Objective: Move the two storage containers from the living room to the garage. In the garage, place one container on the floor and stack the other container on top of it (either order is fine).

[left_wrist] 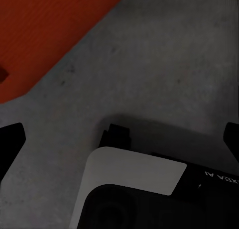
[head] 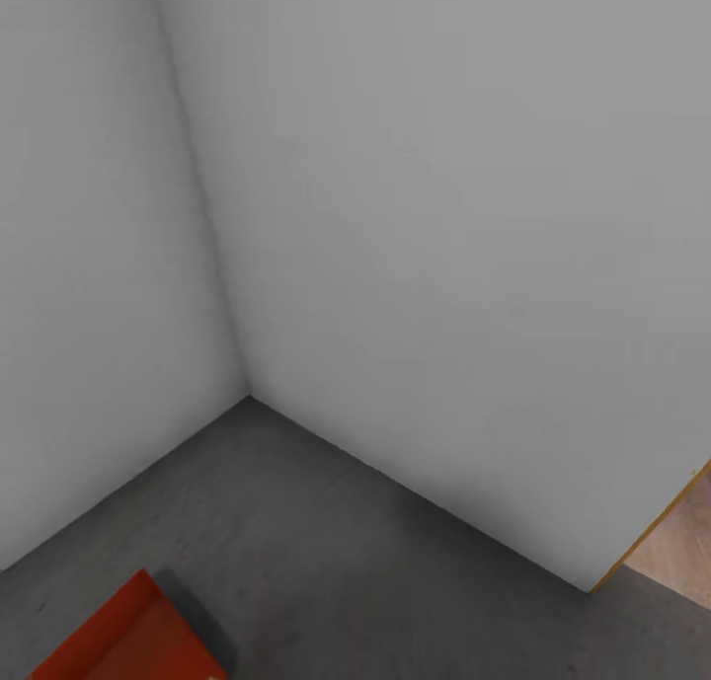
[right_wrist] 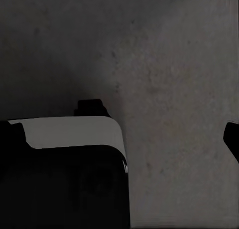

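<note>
Garage corner: two pale grey walls (head: pixel 415 216) meet at a vertical seam, the dark concrete floor (head: pixel 346 562) runs open from that corner toward the camera, and at the right wall's end an orange-edged opening shows light wood flooring (head: pixel 681 552). One orange-red bin (head: pixel 128 641) counted, sitting on the concrete at the head view's lower left edge, well apart from both walls; the left wrist view shows its corner too. Left pincer (left_wrist: pixel 122 137) and right pincer (right_wrist: pixel 119 134) each hang over bare concrete, fingertips spread wide, nothing between them.
</note>
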`<state>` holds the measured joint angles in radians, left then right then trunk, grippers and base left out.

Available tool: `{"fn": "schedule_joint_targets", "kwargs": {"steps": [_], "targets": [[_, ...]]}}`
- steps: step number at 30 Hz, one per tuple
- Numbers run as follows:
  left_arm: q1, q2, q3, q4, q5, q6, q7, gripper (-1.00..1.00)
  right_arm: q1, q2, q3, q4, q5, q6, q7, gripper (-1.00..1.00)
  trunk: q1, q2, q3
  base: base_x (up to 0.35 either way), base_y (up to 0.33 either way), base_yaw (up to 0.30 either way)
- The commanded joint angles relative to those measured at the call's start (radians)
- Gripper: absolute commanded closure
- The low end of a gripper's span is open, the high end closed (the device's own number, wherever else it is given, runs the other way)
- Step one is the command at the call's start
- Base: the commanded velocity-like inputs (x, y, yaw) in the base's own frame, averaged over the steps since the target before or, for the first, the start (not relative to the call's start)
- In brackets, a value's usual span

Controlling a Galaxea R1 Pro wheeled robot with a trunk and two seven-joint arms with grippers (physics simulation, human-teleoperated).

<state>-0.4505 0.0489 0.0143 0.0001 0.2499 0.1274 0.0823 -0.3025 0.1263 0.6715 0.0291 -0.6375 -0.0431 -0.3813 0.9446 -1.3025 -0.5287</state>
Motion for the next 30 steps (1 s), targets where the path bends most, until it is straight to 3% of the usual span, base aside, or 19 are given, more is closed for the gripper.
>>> {"fn": "schedule_joint_targets", "kwargs": {"steps": [1, 30], "targets": [[-0.001, 0.000, 0.001, 0.000, 0.005, 0.003, 0.002, -1.00, -0.001, 0.001, 0.008, 0.003, -0.010, -0.004, 0.000, -1.00, 0.000, -0.001, -0.001, 0.000, 0.000, -0.260], [-0.001, 0.000, 0.001, 0.000, 0.005, 0.003, 0.002, -1.00, -0.001, 0.000, 0.008, 0.003, -0.010, -0.004, -0.001, -1.00, 0.000, -0.001, -0.001, 0.000, 0.000, -0.238]]}}
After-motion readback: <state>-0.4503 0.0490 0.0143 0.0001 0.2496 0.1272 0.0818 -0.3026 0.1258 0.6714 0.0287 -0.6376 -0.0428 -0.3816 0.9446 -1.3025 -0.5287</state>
